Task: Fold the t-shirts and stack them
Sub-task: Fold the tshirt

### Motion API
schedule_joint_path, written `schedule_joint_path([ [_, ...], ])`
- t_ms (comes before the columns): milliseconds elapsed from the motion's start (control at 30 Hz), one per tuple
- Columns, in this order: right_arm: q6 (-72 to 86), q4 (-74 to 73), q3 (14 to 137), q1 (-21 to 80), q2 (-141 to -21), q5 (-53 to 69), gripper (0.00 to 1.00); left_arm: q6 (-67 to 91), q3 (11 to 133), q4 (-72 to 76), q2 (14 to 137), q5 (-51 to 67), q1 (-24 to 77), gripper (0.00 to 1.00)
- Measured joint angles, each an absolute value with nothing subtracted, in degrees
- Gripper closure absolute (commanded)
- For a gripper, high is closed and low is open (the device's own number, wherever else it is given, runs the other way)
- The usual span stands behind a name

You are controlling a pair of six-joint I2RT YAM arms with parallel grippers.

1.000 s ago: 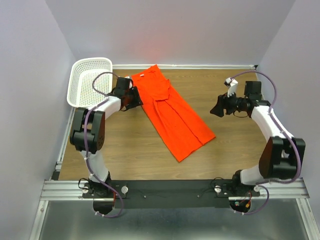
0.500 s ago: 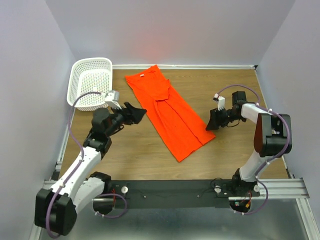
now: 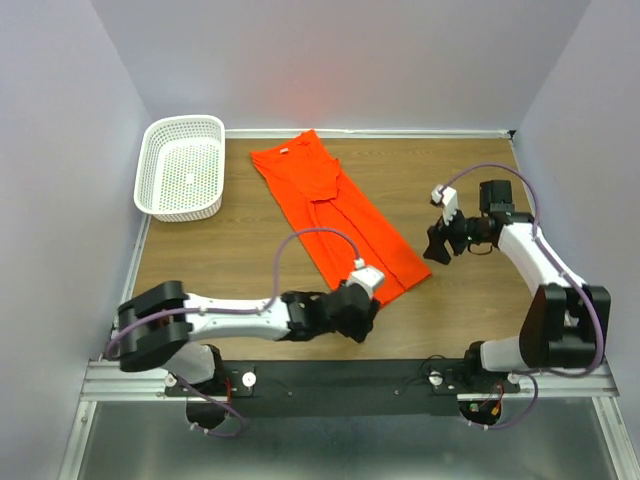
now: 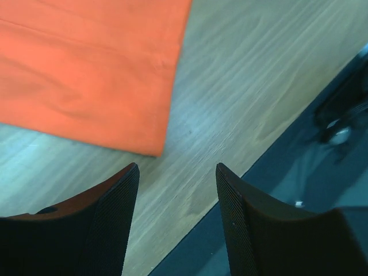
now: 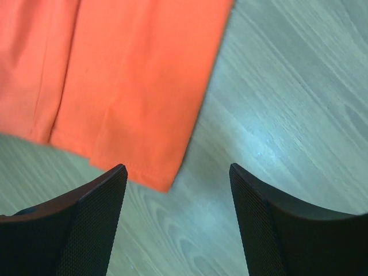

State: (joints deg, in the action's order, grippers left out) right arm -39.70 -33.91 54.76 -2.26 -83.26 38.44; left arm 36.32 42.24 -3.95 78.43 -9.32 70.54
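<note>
Overhead view: you see the t-shirt point(image 3: 335, 225) lying flat on the table point(image 3: 240, 250), narrowed to a long strip that runs on a diagonal from the far left of centre to the near centre. Its collar end lies at the far side, close to the basket point(image 3: 184, 121) but apart from it.

Your left gripper point(image 3: 362, 316) reaches low across the near edge to the strip's near corner. Left wrist view: the left gripper point(image 4: 175, 170) is released, its jaws apart with only bare wood between them, and the shirt's corner point(image 4: 115, 86) lies just ahead of the fingertips.

Your right gripper point(image 3: 437, 246) sits just beside the hem's right corner. Right wrist view: the right gripper point(image 5: 177, 170) is likewise released, grasping nothing, with the hem corner point(image 5: 138, 86) below the gap.
</note>
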Motion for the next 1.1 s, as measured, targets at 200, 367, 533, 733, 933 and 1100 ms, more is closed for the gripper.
schedule_joint_path([
  [200,-60.69,-40.49,49.3,-2.46,-75.22,39.07,0.19,32.91,51.83,-10.9,92.38,-20.32,80.03,0.34],
  [367,-73.71,-46.48,48.62,-3.33,-76.01,39.64,0.2,31.53,56.66,-15.46,98.26,-26.65,80.16,0.34],
  [533,-79.37,-50.33,49.25,-3.6,-78.28,41.36,0.21,29.71,60.58,-18.59,102.02,-30.52,80.09,0.43],
  [733,-81.34,-51.94,50.26,-5.39,-79.55,41.74,0.22,26.74,63.79,-20.05,105.91,-31.42,80.09,0.59],
  [933,-84.71,-53.01,50.74,-6.87,-78.96,41.65,0.22,25.69,64.29,-19.38,106.96,-31.24,80.09,0.76],
  [1100,-99.2,-58.19,49.93,-6.87,-79.05,41.34,0.21,25.54,64.27,-19.35,107.11,-31.29,79.96,0.94],
])
